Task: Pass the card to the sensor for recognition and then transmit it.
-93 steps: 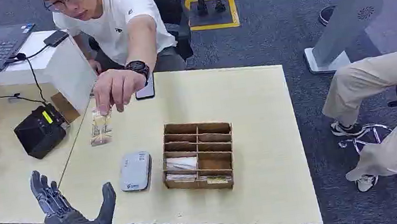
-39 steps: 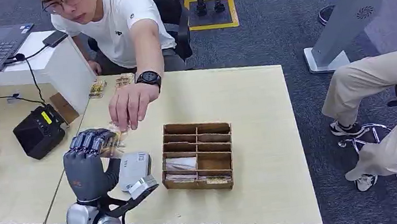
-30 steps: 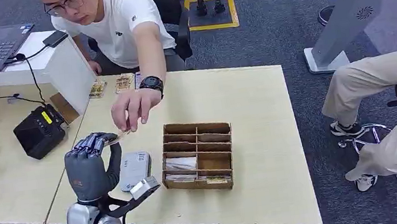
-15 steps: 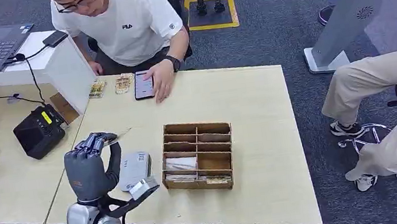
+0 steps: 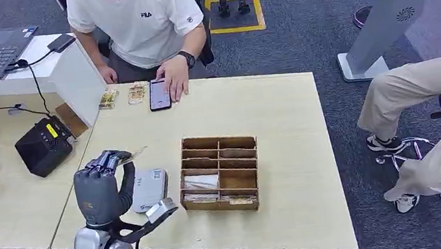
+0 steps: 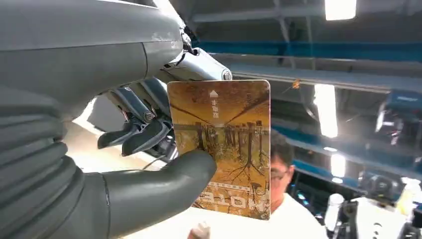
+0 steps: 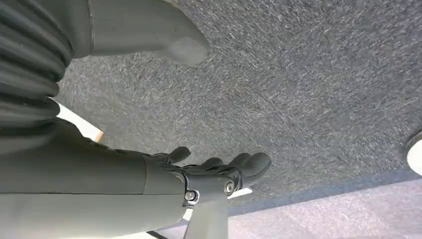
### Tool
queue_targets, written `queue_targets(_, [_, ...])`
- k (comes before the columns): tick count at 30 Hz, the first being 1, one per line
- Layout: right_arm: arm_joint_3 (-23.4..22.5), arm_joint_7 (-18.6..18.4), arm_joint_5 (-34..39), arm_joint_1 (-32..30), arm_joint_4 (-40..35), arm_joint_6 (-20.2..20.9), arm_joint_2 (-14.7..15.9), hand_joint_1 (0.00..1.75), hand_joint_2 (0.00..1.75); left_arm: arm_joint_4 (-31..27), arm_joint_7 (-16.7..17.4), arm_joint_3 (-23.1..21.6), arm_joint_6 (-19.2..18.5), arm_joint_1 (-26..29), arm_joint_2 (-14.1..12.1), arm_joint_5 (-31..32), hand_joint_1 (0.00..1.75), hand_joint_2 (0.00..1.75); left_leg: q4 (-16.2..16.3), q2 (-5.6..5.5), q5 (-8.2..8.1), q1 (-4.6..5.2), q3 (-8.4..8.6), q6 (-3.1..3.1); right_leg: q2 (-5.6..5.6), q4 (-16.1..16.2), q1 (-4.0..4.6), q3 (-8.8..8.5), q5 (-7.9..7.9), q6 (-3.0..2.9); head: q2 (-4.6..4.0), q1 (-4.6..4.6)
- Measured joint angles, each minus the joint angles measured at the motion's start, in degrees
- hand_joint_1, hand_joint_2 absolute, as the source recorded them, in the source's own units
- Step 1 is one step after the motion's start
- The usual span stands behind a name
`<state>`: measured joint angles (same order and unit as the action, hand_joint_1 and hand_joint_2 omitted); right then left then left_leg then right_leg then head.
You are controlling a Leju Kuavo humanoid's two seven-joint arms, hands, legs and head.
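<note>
The left hand (image 5: 99, 187) is pinching the card (image 6: 221, 147) between its thumb and curled fingers (image 6: 142, 137), holding it raised over the near left part of the counter (image 5: 286, 154); the card is sticking out past the fingertips toward the person (image 5: 140, 19), its printed face turned to the wrist camera. The grey sensor (image 5: 150, 188) is lying flat on the counter just beside the hand, on its right, with the wooden box (image 5: 220, 173) next to it; so the step in hand looks like bringing the card down over the sensor. To do this well, I judge the hand should be tilting the card flat and lowering it squarely over the sensor's top, keeping the pinch firm so the card is not slipping; a hurried swing could be knocking the sensor. The right hand (image 7: 214, 172) is hanging over the carpet, fingers extended, holding nothing.
</note>
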<state>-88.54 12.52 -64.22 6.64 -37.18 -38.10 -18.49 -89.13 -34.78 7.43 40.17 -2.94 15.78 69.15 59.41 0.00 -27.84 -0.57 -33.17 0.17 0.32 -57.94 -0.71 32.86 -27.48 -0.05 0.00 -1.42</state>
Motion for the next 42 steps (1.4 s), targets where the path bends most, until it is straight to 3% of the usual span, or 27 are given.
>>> queue_targets(21, [0.0,-0.2,0.7,-0.1,-1.3,0.0,-0.1,0.00,1.75,6.9,4.6,1.2,0.0,1.0,0.0,4.4,1.75,1.75,0.0,-0.03,0.00,0.00,-0.03,0.00,-0.04,0.0,0.00,0.00,0.00,0.00,0.00,0.00])
queue_targets(28, [0.0,-0.9,0.8,-0.1,-1.8,0.0,-0.2,0.00,1.75,10.4,8.9,2.0,0.0,1.8,0.0,7.9,1.75,1.75,0.0,-0.03,0.00,0.00,-0.04,0.00,-0.04,0.0,0.00,-0.01,0.00,0.00,0.00,0.00])
queue_targets(42, [0.0,-0.8,0.8,-0.3,-2.7,0.0,-0.3,0.00,1.75,17.4,11.8,4.8,0.0,4.5,0.0,9.2,1.75,1.75,0.0,-0.02,-0.01,0.00,-0.04,0.00,-0.04,0.0,0.00,0.00,-0.01,0.01,0.00,0.02])
